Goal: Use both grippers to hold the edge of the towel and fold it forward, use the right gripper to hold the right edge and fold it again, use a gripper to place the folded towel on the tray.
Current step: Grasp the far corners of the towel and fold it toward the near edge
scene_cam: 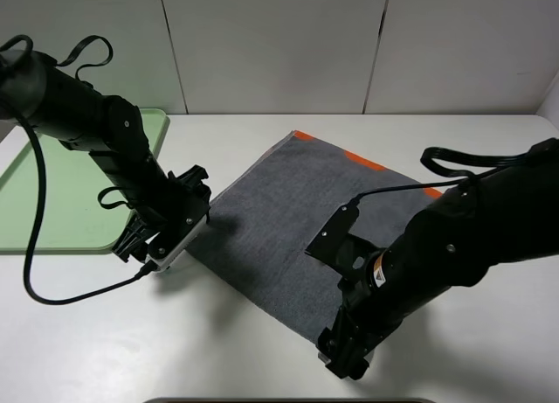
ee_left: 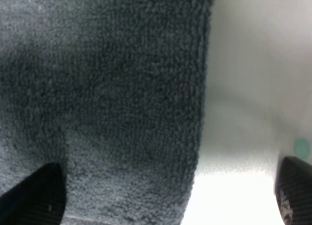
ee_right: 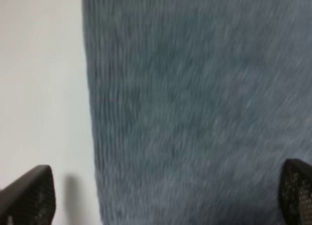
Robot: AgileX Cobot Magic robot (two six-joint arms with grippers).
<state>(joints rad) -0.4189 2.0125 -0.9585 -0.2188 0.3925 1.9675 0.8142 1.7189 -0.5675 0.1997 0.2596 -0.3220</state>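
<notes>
The dark grey towel (scene_cam: 306,219) lies flat and turned diagonally on the white table, with orange patches along its far edge. My left gripper (scene_cam: 148,254) hangs low over the towel's left corner. In the left wrist view it (ee_left: 163,200) is open, and the edge of the towel (ee_left: 200,112) runs between its two fingertips (ee_left: 34,198). My right gripper (scene_cam: 345,359) is down at the near corner. It (ee_right: 163,200) is open too, straddling the plain hem (ee_right: 90,112), with cloth on one side and bare table on the other. The pale green tray (scene_cam: 61,193) sits at the left.
White panels close off the back of the table (scene_cam: 262,350). The left arm's black cable (scene_cam: 52,294) loops across the table in front of the tray. A dark strip shows at the table's front edge.
</notes>
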